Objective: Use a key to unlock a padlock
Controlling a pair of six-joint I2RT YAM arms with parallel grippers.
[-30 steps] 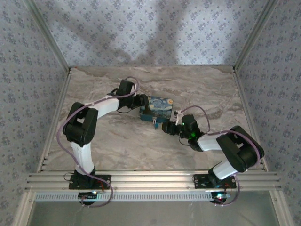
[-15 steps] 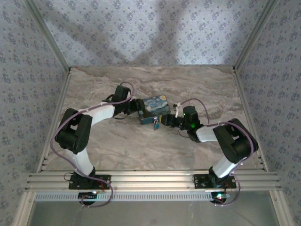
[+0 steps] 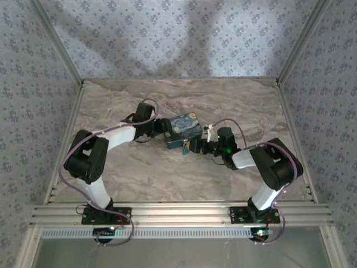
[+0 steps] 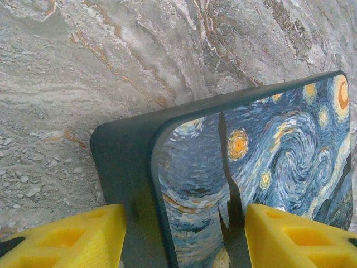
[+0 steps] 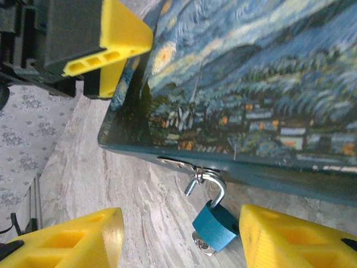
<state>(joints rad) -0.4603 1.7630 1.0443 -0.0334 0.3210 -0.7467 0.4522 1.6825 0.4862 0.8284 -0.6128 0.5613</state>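
Jaws of the right gripper stand spread, with the small blue metal padlock between them, just beside one yellow finger and well apart from the other. Jaws of the left gripper clamp one end of the flat blue-and-yellow swirl-painted box. The padlock hangs by its silver shackle from the hasp on the box's dark front edge. Bare marble table lies open all round the box, the patterned walls well apart. The lid is down and the contents are hidden.
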